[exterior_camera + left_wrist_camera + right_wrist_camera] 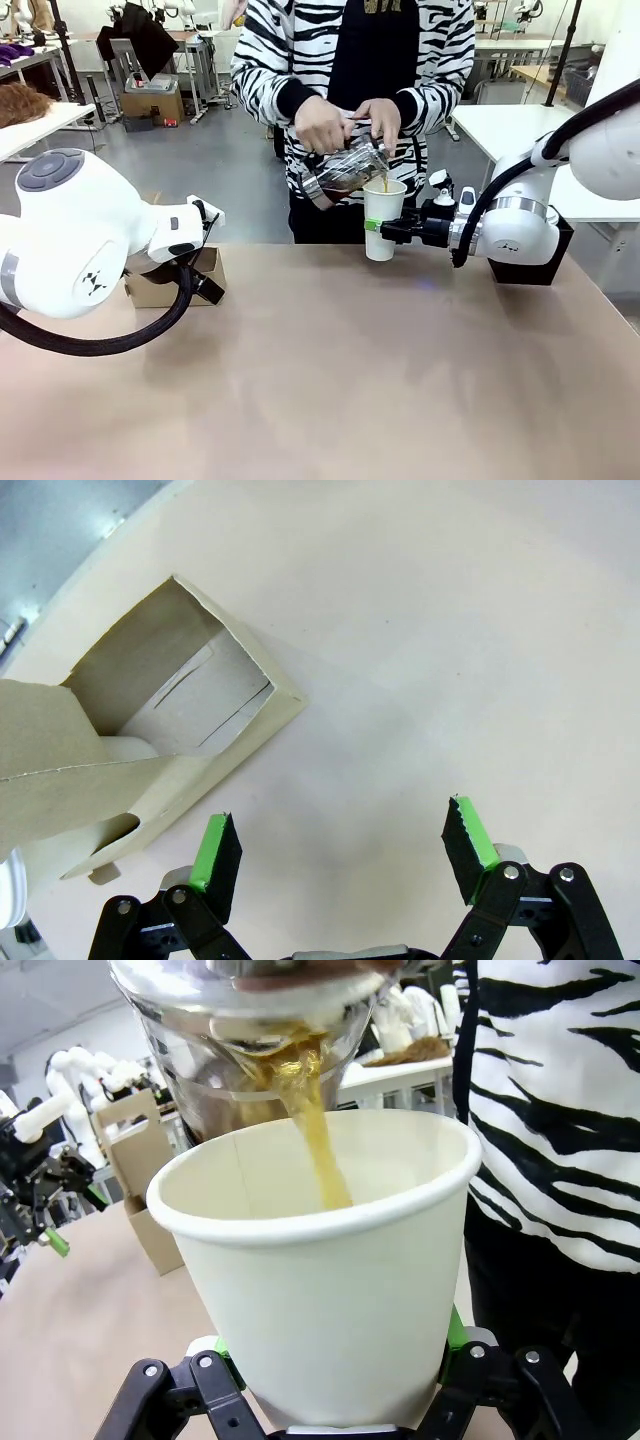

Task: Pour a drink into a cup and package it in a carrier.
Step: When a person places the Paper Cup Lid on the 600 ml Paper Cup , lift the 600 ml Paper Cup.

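Note:
A person's hands tilt a clear glass jug [345, 168] over a white paper cup [384, 218], and the brown drink [315, 1140] streams from the jug [250, 1040] into the cup [320, 1290]. My right gripper [388, 228] is shut on the cup's sides and holds it upright above the table's far edge; its green pads [455, 1335] press against the cup wall. The brown cardboard carrier [165, 290] stands at the far left, partly hidden behind my left arm. In the left wrist view my left gripper [345, 830] hangs open over bare table, just right of the carrier [170, 730].
A black open box [535, 268] sits at the far right behind my right arm. The person stands close at the far edge of the tan table [340, 380]. White tables and equipment fill the room behind.

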You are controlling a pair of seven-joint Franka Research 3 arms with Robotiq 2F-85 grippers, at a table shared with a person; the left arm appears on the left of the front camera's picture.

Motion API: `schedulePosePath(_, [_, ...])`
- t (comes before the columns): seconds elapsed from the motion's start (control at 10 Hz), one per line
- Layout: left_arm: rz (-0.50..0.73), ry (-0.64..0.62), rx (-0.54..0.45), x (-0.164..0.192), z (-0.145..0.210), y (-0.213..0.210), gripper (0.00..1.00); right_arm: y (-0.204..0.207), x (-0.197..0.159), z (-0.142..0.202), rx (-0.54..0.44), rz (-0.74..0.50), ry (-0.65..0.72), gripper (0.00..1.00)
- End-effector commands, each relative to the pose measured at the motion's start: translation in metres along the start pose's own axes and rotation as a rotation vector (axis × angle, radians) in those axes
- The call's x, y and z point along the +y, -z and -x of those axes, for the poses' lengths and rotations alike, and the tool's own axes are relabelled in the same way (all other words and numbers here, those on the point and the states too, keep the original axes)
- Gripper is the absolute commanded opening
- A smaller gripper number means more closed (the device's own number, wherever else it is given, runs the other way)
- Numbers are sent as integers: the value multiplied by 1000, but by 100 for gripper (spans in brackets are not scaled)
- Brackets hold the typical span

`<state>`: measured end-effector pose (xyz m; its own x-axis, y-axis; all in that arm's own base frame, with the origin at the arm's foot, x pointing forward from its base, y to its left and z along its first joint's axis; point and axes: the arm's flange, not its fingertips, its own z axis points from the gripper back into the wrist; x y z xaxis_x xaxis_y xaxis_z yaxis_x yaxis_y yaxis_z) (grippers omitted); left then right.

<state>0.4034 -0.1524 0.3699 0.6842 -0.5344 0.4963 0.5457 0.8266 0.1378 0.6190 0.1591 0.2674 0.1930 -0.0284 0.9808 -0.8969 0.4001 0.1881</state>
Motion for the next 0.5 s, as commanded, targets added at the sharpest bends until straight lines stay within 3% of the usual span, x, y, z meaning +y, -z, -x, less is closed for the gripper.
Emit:
schedulePosePath(0.0, [2, -1, -2, 0, 0, -1, 100, 3, 2, -2, 0, 5, 5, 80])
schedulePosePath(0.4, [2, -1, -2, 0, 0, -1, 100, 3, 2, -2, 0, 5, 5, 80])
